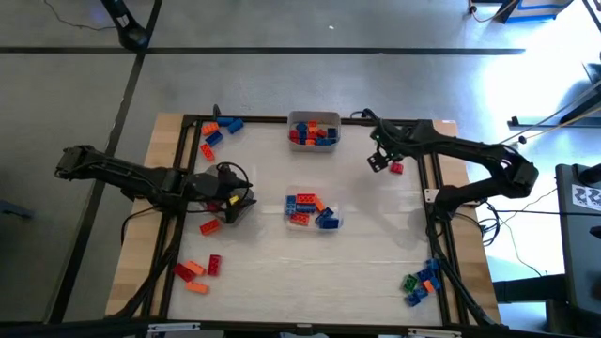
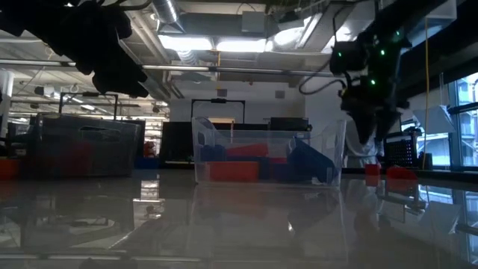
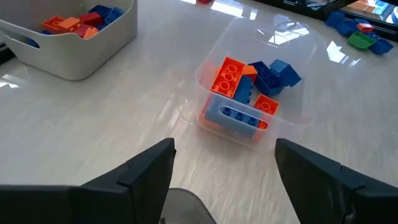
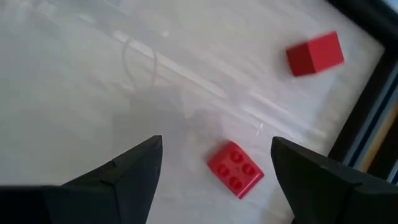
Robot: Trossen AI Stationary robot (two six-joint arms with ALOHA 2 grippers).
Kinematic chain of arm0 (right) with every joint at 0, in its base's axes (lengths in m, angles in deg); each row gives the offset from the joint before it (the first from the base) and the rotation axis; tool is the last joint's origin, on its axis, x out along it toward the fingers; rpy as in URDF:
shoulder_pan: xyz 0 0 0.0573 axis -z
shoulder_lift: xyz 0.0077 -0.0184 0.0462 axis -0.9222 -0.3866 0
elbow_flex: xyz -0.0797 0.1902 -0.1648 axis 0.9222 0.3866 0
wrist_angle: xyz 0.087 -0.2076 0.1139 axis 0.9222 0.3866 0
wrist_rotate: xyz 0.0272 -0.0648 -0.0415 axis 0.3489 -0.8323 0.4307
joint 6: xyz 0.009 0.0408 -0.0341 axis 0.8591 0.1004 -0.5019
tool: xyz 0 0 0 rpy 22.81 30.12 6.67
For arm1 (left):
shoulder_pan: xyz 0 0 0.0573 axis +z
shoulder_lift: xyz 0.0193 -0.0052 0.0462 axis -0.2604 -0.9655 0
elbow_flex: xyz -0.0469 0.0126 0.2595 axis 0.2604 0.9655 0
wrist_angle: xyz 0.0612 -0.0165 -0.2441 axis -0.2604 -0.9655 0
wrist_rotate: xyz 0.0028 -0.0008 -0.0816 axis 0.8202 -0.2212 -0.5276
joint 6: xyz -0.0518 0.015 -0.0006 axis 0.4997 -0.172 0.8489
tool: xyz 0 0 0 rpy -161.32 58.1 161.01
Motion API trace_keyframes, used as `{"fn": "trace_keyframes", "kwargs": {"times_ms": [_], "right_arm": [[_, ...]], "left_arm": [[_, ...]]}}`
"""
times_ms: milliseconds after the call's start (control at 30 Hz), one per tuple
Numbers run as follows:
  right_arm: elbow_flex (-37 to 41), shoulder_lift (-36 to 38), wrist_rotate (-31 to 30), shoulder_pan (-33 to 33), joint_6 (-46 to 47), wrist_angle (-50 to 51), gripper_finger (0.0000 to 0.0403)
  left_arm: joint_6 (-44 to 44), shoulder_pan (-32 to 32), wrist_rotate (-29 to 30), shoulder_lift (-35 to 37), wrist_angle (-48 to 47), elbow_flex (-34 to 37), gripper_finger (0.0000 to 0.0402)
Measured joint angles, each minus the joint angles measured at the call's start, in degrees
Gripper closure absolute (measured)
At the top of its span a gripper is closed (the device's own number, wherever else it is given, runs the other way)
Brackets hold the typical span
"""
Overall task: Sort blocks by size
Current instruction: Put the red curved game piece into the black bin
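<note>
My right gripper (image 1: pixel 380 160) is open and empty, above the table near its far right. A small red brick (image 4: pixel 236 169) lies flat on the table, studs up, below and between its fingers, untouched. A second red brick (image 4: pixel 314 55) lies farther off. My left gripper (image 1: pixel 232 194) is open and empty at the table's left, facing a clear tray (image 3: pixel 249 106) that holds orange and blue bricks. A red brick (image 1: pixel 209 226) lies on the table near it.
A white tray (image 1: pixel 313 131) with red and blue bricks stands at the far middle. Loose bricks lie in piles at the far left (image 1: pixel 218 131), near left (image 1: pixel 197 270) and near right (image 1: pixel 423 282). A dark frame (image 1: pixel 432 188) runs along the table's sides.
</note>
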Motion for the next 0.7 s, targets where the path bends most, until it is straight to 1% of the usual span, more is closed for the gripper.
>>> {"fn": "trace_keyframes", "kwargs": {"times_ms": [133,233,333,467,633,700], "right_arm": [[3.8,0.0,0.2,2.6,0.6,-3.7,0.0104],[6.1,0.0,2.4,4.0,1.0,-6.6,0.0104],[7.5,-0.4,2.9,5.1,3.2,-6.5,0.0104],[9.0,-1.8,2.7,5.1,5.3,-6.7,0.0104],[9.9,-5.5,3.2,5.0,6.2,-8.2,0.0104],[10.0,-6.8,4.8,5.0,6.2,-9.2,0.0104]], "left_arm": [[0.0,0.0,0.0,0.0,0.0,0.0,0.0137],[0.0,0.0,0.0,0.0,0.0,0.0,0.0137],[0.0,0.0,0.0,0.0,0.0,0.0,0.0137],[0.0,0.0,0.0,0.0,0.0,0.0,0.0137],[0.0,0.0,0.0,0.0,0.0,0.0,0.0137],[0.0,0.0,0.0,0.0,0.0,0.0,0.0137]]}}
